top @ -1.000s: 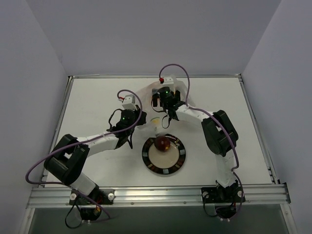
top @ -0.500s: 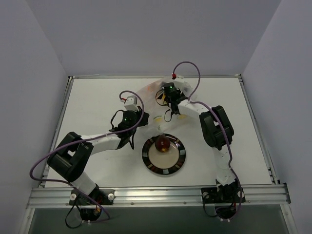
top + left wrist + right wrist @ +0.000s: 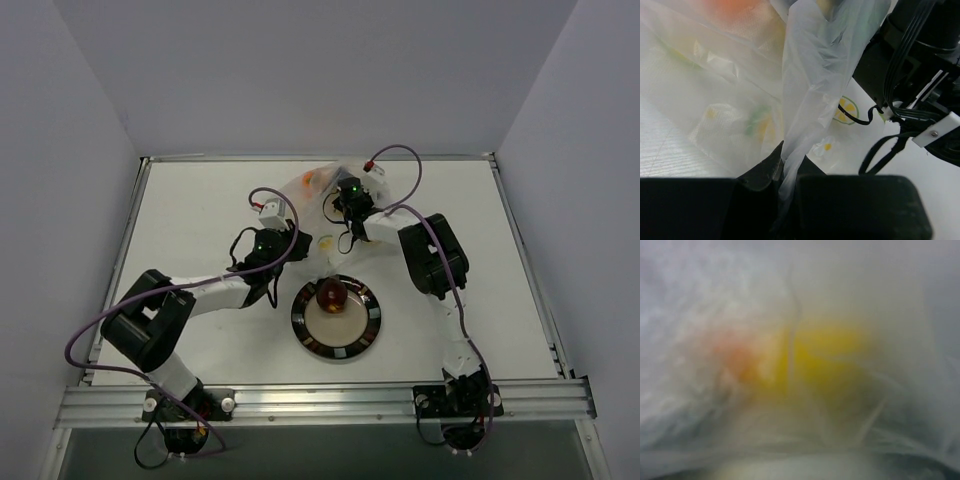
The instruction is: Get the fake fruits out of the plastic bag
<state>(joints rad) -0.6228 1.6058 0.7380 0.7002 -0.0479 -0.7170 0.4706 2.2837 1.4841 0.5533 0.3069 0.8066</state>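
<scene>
The left end effector (image 3: 785,169) is clamped on a fold of the plastic bag (image 3: 308,188), which lies crumpled at the far middle of the tabletop (image 3: 200,200). The right end effector (image 3: 335,208) is pushed into the bag with its jaws spread wide. Its wrist camera shows only blurred film over a yellow fruit (image 3: 827,352) and an orange fruit (image 3: 732,352). The dark red fruit (image 3: 333,294) sits on the black-rimmed plate (image 3: 300,322), just near of the bag.
</scene>
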